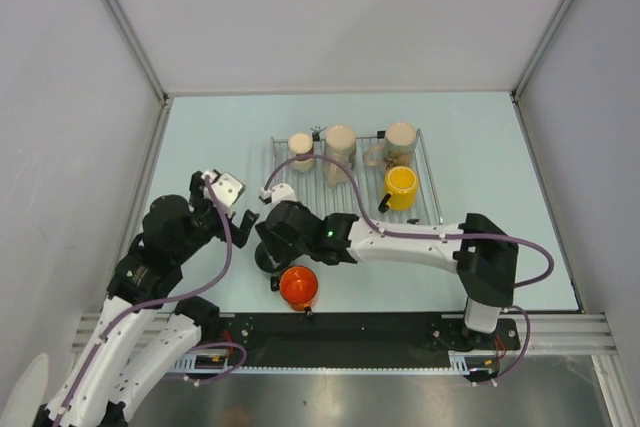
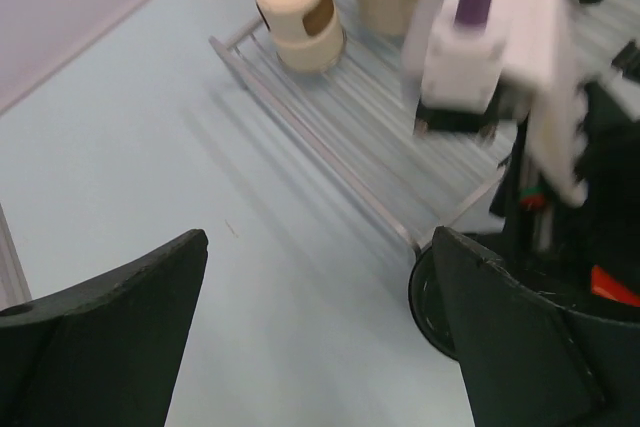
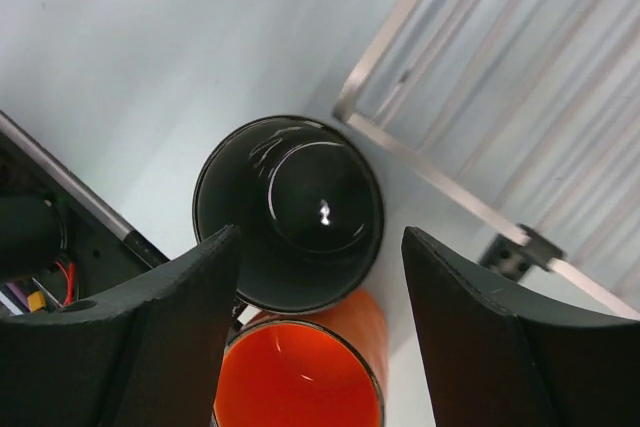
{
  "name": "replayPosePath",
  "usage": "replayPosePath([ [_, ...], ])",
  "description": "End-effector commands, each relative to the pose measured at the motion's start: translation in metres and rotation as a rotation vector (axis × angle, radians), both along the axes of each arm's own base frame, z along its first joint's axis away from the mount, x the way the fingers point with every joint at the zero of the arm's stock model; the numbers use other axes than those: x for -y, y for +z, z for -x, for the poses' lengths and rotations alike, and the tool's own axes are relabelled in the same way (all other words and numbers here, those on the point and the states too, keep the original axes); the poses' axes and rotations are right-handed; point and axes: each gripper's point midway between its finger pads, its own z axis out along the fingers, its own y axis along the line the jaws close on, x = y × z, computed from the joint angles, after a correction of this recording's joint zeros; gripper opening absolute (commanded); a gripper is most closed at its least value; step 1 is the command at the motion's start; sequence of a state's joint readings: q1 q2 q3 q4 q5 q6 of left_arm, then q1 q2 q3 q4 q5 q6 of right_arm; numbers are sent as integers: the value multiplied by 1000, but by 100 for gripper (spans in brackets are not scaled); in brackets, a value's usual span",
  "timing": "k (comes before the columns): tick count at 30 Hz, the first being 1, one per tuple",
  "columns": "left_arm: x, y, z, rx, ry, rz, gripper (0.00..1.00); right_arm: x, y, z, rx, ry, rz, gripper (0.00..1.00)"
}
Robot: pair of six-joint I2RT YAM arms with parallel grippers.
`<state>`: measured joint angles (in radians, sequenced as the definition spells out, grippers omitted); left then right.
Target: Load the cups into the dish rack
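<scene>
Right pincer (image 3: 320, 232): jaws stand wide and grip nothing; one finger sits on either side of the dark cup below, which looks like the line-up for a grasp.
Dark cup (image 3: 290, 212): upright on the counter (image 1: 210, 137), mouth up, just off the near left corner of the rack; probably the next to be loaded.
Orange cup (image 3: 300, 377): upright, touching or almost touching the dark cup on its near side; a closing finger could nudge it.
Rack (image 1: 428, 162): flat on the counter beyond both loose cups, with bare bars at its near left corner, a likely landing spot.
Loaded cups: a cream cup (image 1: 301, 152), a beige cup (image 1: 340, 152), a yellow cup (image 1: 401, 187) and a fourth cup (image 1: 400, 139) stand on the rack, so the task looks about two thirds done.
Left pincer (image 2: 320, 237): fully spread, empty, hanging over bare counter left of the rack, apparently keeping out of the way.
Hard to make out (overhead): the right arm (image 1: 400, 240) covers most of the dark cup, so only a sliver of rim shows.
Hard to make out (rack): I cannot tell the fourth cup's material, and a purple cable (image 1: 300, 162) crosses in front of the beige cup.
Hard to make out (right wrist view): both loose cups' handles are out of sight, and the orange cup is cut off by the bottom edge.
Hard to make out (left wrist view): blurred.
</scene>
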<state>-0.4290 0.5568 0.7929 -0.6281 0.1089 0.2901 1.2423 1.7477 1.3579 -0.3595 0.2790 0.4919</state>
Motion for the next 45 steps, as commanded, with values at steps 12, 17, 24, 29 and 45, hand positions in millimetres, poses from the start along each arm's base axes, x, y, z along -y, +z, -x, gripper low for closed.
replayPosePath([
  [12,-29,41,-51,82,221,159,98,-56,-26,48,-49,189,39,68],
  [17,-36,36,-64,56,239,165,99,-65,-38,53,-68,214,50,68],
  [24,-46,29,-76,24,257,181,98,-77,-37,66,-37,242,91,67],
  [29,-47,27,-78,13,251,190,98,-74,-22,72,10,226,93,67],
  [45,-69,67,-90,71,349,271,96,-68,-4,103,66,229,92,67],
])
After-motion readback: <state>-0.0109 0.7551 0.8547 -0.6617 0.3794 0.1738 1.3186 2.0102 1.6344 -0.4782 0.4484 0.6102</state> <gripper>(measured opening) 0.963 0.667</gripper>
